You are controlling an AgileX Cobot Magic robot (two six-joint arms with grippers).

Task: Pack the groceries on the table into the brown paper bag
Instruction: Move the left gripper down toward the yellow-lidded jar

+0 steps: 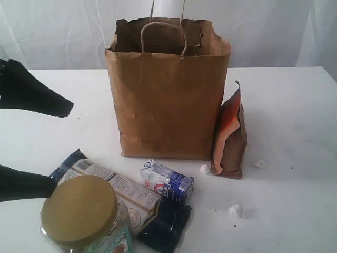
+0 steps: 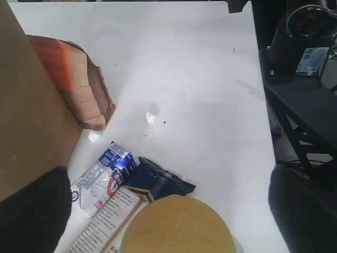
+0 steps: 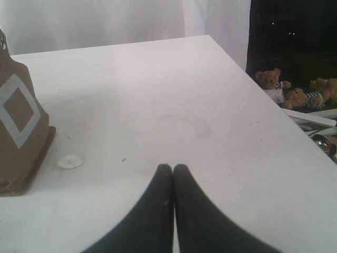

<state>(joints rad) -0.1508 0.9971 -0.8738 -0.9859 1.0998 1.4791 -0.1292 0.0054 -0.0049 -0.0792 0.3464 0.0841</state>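
- Near the front-left of the table (image 1: pixel 295 116), the jar (image 1: pixel 79 212) stands upright with its olive lid up, well in front of the bag (image 1: pixel 168 105) and to its left.
- Left claw (image 2: pixel 168 182): fingers wide apart, holding nothing. In its wrist view the lid sits between the two fingers, so the jar lies straight ahead of the opening.
- The exterior view shows those fingers at the left edge, with the jar just right of the nearer one.
- The jar's long axis is vertical, so a side grip on the body looks likely, followed by a lift back and to the right over the bag's rim.
- The packet (image 1: pixel 126 190) lies flat beside the jar, its length running from back-left to front-right. I cannot tell whether the jar rests on it.
- The carton (image 1: pixel 167 182) lies against the packet, and the pouch (image 1: pixel 231 142) leans on the bag's right side.
- Right claw (image 3: pixel 172 168): fingers pressed together and empty, over bare table to the right, with the pouch its nearest item.
- The left arm is far nearer the jar.
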